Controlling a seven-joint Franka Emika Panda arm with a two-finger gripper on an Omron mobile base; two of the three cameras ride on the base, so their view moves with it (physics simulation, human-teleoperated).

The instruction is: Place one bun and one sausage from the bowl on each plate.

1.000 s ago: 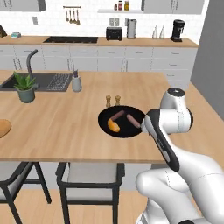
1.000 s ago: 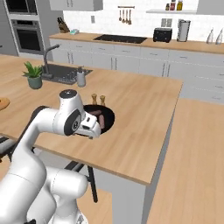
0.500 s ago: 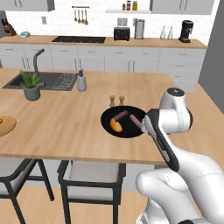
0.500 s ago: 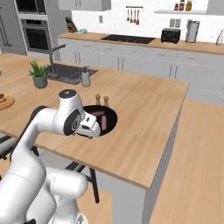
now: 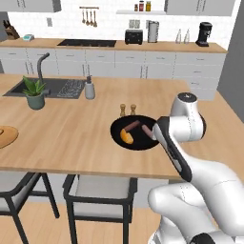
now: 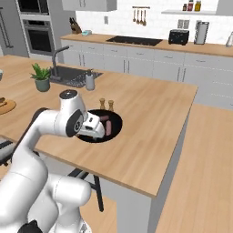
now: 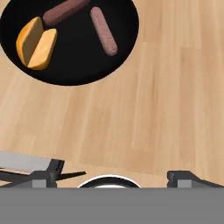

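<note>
The black bowl (image 5: 137, 142) (image 7: 87, 61) sits on the wooden island counter. It holds an orange bun (image 7: 36, 43) (image 5: 126, 137) split in two halves and two brown sausages (image 7: 103, 30) (image 7: 65, 11). My gripper (image 7: 113, 179) (image 6: 91, 133) hangs open and empty well above the counter. It is over bare wood beside the bowl's near rim, and its dark fingertips (image 7: 47, 176) stand wide apart. In the left base view my forearm covers the bowl's right edge. The plates are out of view.
Salt and pepper shakers (image 5: 128, 109) stand just behind the bowl. Farther left are a soap dispenser (image 5: 89, 88), a sink (image 5: 52, 87) and a potted plant (image 5: 35, 92). A round wooden board (image 5: 5, 136) lies at the counter's left end. Stools (image 5: 97, 193) stand under the front edge.
The whole scene has shifted a little in both base views, so the base has moved. The arm holds the same pose over the bowl's edge and the gripper stays open.
</note>
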